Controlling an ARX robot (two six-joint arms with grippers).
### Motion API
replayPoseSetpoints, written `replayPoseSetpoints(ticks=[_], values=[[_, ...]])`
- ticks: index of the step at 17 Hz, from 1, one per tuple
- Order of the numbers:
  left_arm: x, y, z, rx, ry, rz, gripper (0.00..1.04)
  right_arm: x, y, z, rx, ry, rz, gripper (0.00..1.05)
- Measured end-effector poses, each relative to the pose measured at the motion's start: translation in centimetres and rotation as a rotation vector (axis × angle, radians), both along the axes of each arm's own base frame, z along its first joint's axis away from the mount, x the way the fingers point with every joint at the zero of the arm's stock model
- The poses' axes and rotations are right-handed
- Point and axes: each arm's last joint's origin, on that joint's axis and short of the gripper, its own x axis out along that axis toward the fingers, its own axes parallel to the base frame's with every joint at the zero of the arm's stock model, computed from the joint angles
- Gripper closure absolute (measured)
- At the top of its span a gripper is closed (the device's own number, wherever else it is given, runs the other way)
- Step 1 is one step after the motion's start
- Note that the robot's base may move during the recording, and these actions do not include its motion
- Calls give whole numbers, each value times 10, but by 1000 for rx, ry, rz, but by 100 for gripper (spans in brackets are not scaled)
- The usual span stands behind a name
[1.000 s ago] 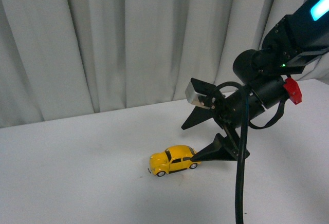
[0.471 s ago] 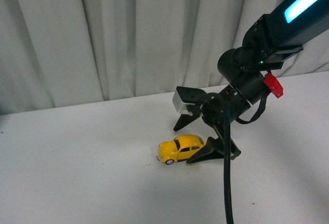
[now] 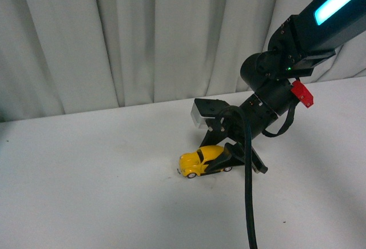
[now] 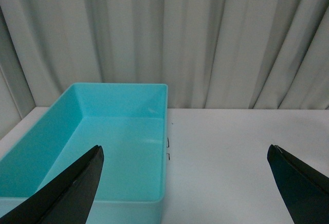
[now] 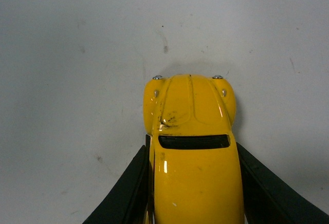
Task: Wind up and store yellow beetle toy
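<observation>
Judged to be the grasping step, ahead of any winding: right gripper [image 5: 192,151] brought low to the white table [image 3: 86,197] and closed around the yellow beetle toy [image 3: 201,161] from its tail end. One dark finger along each flank, apparently touching the paint on both sides, firmness of hold impossible to tell. Toy standing on its wheels on the tabletop, roughly mid-table in the front view, nose pointing towards the robot's left, bonnet and headlights clear of the fingers. Right arm reaching in from the right and angled steeply down, wrist bent, fingers nearly level with the table, black cable hanging in front. Next, probably: confirm a firm pinch, then draw the car backwards with wheels pressed to the surface to load the spring, keeping it straight to avoid a slip out of the fingers, with no lifting before that. Left gripper [image 4: 185,149] held aloft, jaws spread wide and holding nothing, looking over an open-topped teal box [image 4: 51,131] in front of a grey curtain [image 4: 205,39]. Likely the storing place, and out of the front view, so a carry or handover to plan for.
</observation>
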Motion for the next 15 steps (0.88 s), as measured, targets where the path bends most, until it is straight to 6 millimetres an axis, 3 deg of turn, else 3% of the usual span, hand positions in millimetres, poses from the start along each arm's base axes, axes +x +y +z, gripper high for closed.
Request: replayPoseSetpoints(ticks=[1,9,15], values=[[0,0,0,0,0,0,7,0,0,0,0,0,0,62],[0,0,0,0,0,0,7,-3,-7,-3,8,9,-17,62],[0,0,0,0,0,0,7,-22,-47,-6,16,19,-71,62]])
